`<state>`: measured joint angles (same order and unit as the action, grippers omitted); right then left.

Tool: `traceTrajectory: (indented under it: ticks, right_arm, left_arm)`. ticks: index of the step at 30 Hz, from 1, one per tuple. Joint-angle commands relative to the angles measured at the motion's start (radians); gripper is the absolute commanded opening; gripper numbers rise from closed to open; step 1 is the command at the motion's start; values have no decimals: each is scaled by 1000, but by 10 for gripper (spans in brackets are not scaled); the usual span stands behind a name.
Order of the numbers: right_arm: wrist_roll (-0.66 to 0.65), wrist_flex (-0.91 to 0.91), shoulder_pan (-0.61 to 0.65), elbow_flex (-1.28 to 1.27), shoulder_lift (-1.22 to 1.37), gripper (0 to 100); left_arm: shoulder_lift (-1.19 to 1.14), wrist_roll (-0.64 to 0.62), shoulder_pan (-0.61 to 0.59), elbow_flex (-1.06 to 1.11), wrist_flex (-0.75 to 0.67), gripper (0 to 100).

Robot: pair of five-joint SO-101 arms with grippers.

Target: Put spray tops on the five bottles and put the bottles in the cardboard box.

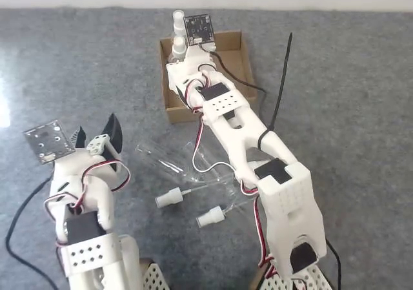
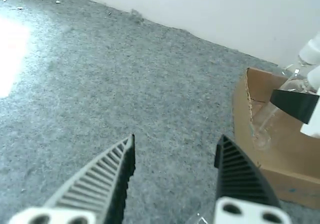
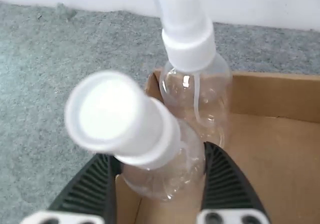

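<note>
Pinched at the body between the right gripper's (image 3: 157, 154) dark jaws: the held bottle (image 3: 167, 176), clear, tilted, with a white spray top (image 3: 117, 116) fitted, at one corner of the cardboard box (image 3: 280, 134). Just beside it, upright inside that same corner, a second bottle (image 3: 196, 87), also topped. Cannot tell from the right wrist view whether the held bottle's base touches the box floor.

Added by the high view: both white tops stacked in line at the box's far left corner, with the right arm stretched over the box. Nearer the arms' bases, on the grey table (image 1: 348, 109), one lying bottle (image 1: 158, 157) and another lying bottle (image 1: 205, 153), both clear, both without tops, close together on their sides. Nearer still, just beside them, a loose spray top (image 1: 170, 198) and another loose top (image 1: 211, 217), each with a thin tube.

Well apart from the box, over bare grey surface: the left gripper (image 1: 97, 135), jaws spread wide. Added by the left wrist view: the box from the side, clear glass showing above its wall, and one black finger (image 2: 295, 105) of the right gripper against that glass.
</note>
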<state>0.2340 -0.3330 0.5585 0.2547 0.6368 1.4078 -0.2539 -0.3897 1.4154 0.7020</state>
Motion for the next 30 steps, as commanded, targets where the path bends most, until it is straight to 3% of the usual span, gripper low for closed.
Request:
traceTrajectory:
  ticks: [1, 7, 24, 30]
  right_arm:
    - [-21, -21, 2, 46, -33, 74]
    - [-17, -160, 10, 109, -50, 74]
    - [-20, -176, 19, 118, -48, 76]
    - [-15, -177, 19, 114, -48, 214]
  left_arm:
    - [-3, -6, 8, -7, -28, 239]
    - [-3, -6, 8, -7, -28, 239]
    - [-3, -6, 8, -7, -28, 239]
    - [-3, -6, 8, -7, -28, 239]
